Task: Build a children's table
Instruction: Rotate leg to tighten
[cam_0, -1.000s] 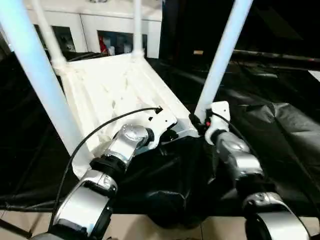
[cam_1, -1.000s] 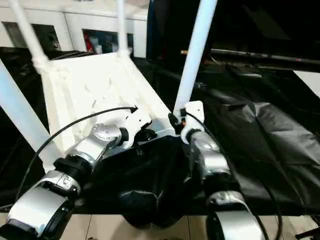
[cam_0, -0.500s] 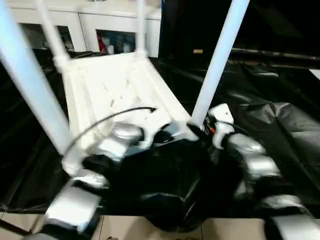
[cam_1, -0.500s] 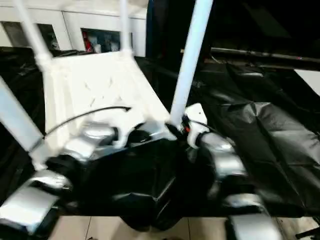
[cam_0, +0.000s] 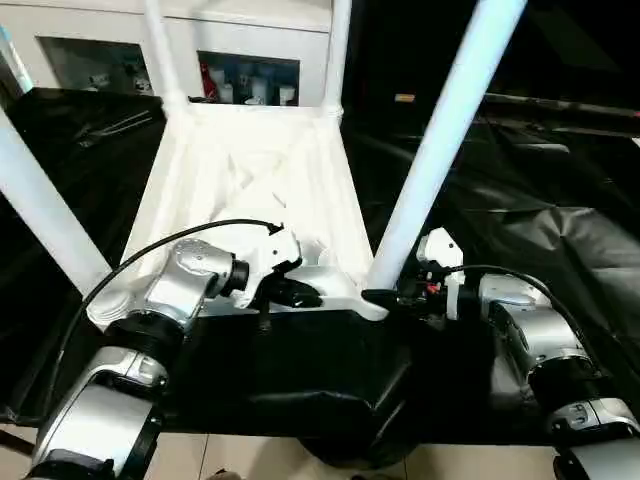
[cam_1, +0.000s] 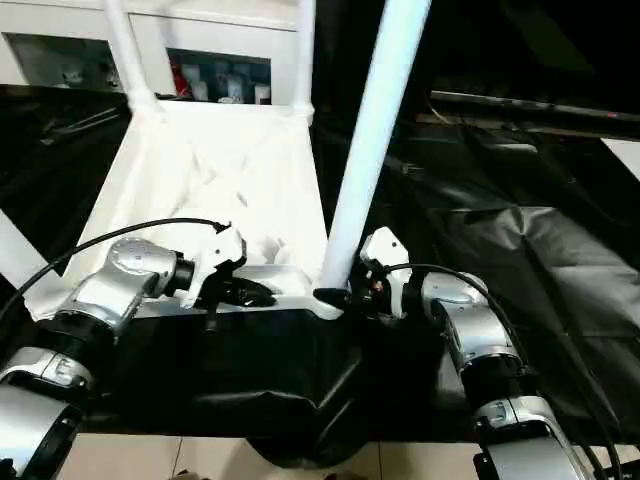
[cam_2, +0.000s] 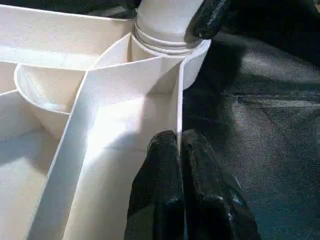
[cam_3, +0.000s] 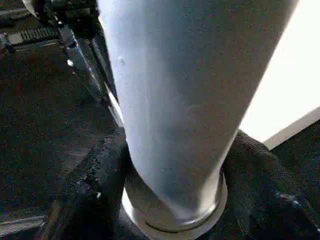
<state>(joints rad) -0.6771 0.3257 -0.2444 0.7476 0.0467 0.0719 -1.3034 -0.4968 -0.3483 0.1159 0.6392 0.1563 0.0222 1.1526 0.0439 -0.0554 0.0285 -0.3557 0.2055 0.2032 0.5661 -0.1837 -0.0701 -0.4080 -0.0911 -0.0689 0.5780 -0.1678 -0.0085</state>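
The children's table lies upside down: its white ribbed tabletop (cam_0: 250, 190) rests on the black cloth with four white legs standing up from the corner sockets. My left gripper (cam_0: 293, 294) is shut on the thin near rim wall (cam_2: 178, 115) of the tabletop. The near right leg (cam_0: 440, 150) rises from its socket. My right gripper (cam_0: 386, 297) sits at that leg's base, and its black fingers (cam_3: 95, 187) press both sides of the tube (cam_3: 175, 100). Another leg (cam_0: 40, 220) stands at the near left, and two more (cam_0: 335, 50) at the far end.
The black-draped work table (cam_0: 540, 210) spreads out to the right, its cloth creased. Its front edge runs just below my forearms, with pale floor (cam_0: 250, 465) beneath. White cabinets (cam_0: 250, 40) stand behind the far legs.
The whole picture has shifted and the tabletop now lies squarer to me. My left gripper stays on the near rim. My right forearm now reaches the near right leg's base more from the side.
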